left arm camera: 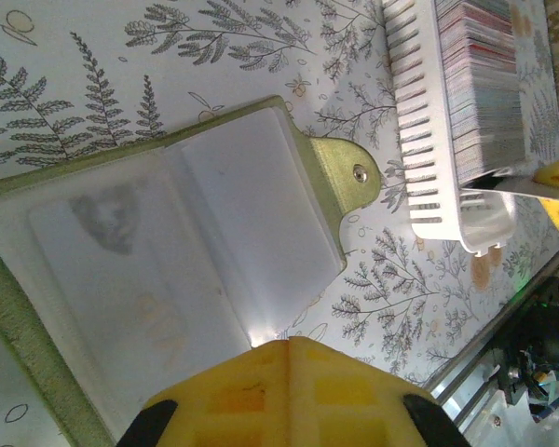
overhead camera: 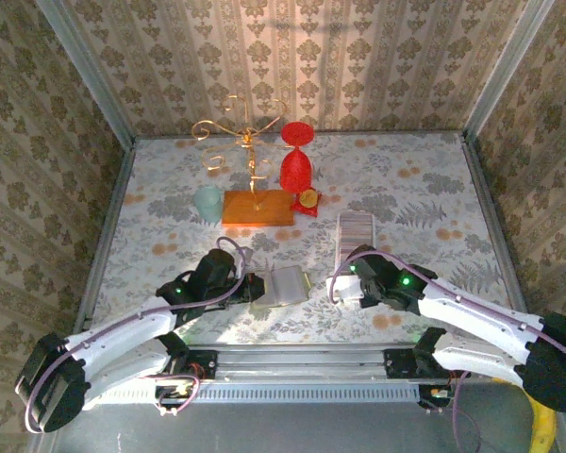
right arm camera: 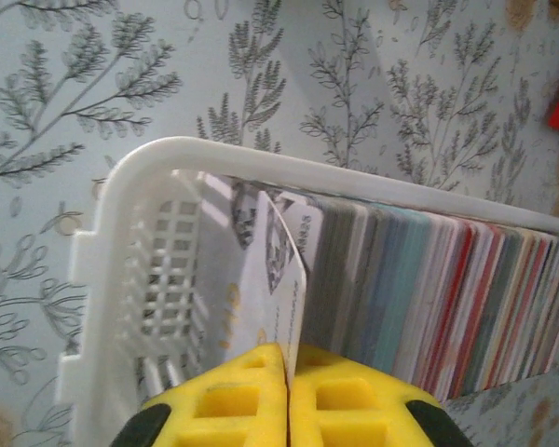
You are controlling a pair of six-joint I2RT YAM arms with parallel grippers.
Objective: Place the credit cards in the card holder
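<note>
Right wrist view: the right gripper (right arm camera: 287,358) is pinched shut on the nearest whitish card (right arm camera: 261,279), which stands upright before the other credit cards (right arm camera: 429,289) in the white basket (right arm camera: 140,186). To the left, the closed left gripper (left arm camera: 289,363) meets the open card holder (left arm camera: 168,251).

Two white arms (overhead camera: 123,340) with bulky black joints (overhead camera: 52,389), thin lilac cables (overhead camera: 331,286) looping alongside, small green lights (overhead camera: 406,280) near the wrists, and blocky yellow fingers (right arm camera: 233,400) edged black.
</note>
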